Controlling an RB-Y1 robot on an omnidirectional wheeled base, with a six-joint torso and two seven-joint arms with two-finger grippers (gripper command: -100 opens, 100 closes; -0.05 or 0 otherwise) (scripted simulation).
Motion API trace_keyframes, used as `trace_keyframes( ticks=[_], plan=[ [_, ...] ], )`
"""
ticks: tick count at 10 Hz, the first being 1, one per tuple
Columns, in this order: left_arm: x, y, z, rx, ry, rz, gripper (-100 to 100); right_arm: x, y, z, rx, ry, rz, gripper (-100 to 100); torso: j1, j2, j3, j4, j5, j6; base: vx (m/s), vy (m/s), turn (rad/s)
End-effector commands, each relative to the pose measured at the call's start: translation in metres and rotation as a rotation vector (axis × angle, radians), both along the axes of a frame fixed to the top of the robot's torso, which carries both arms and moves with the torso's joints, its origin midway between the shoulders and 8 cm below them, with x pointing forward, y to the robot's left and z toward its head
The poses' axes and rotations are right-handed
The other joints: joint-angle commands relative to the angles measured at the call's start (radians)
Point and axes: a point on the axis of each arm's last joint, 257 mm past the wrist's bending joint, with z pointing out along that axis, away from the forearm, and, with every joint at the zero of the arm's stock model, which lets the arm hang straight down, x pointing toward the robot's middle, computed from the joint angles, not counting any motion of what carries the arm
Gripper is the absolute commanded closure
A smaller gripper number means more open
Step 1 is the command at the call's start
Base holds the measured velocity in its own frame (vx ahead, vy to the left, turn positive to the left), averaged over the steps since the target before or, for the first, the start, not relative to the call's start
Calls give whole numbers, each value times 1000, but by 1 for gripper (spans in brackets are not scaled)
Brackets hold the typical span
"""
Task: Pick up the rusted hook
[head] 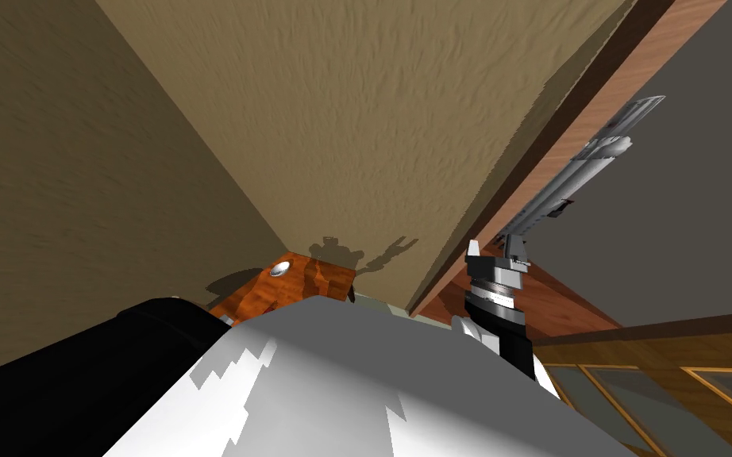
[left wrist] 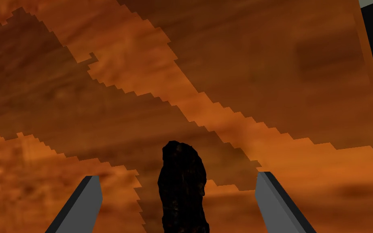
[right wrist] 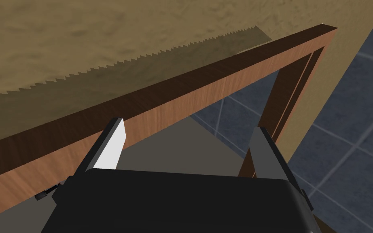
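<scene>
Left end effector (left wrist: 177, 178) spread wide; dark rusted hook (left wrist: 183, 194) lies on orange wooden table (left wrist: 287, 81), inside its gap, not yet gripped. Likely risks: uneven closing knocks lumpy hook sideways; going lower scrapes table. Right end effector (right wrist: 187, 139) wide, empty, near door frame (right wrist: 206, 89).

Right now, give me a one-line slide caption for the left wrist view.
Open left gripper straddles the dark, lumpy rusted hook lying on a reddish-brown wooden surface.

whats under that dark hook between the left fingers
The dark hook lies on an orange-brown wooden surface, which spreads all round it. The patch directly beneath is covered by the hook itself.
</scene>
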Motion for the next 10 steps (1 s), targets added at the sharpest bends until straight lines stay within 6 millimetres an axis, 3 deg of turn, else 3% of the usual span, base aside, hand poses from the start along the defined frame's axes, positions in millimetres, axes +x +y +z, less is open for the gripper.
trace_keyframes(
  ticks=[1,5,6,7,10],
  plan=[
    [0,0,0,0,0,0,100,0,0,0,0,0,0,0,0,0,0,0,0,0,0,0,0],
    [0,-1,0,-3,0,3,100,0,0,0,0,0,0,0,-2,0,0,0,-1,1,0,0,0],
    [0,-1,0,-3,0,3,0,0,0,0,0,0,0,0,-2,0,0,0,-1,1,0,0,0],
    [-6,11,4,1,0,8,100,0,0,0,0,0,0,0,-1,0,0,0,-1,1,-6,-49,-71],
    [-15,27,13,2,1,19,100,0,0,0,0,0,0,0,-7,1,0,0,-2,1,-9,-77,-36]
  ],
)
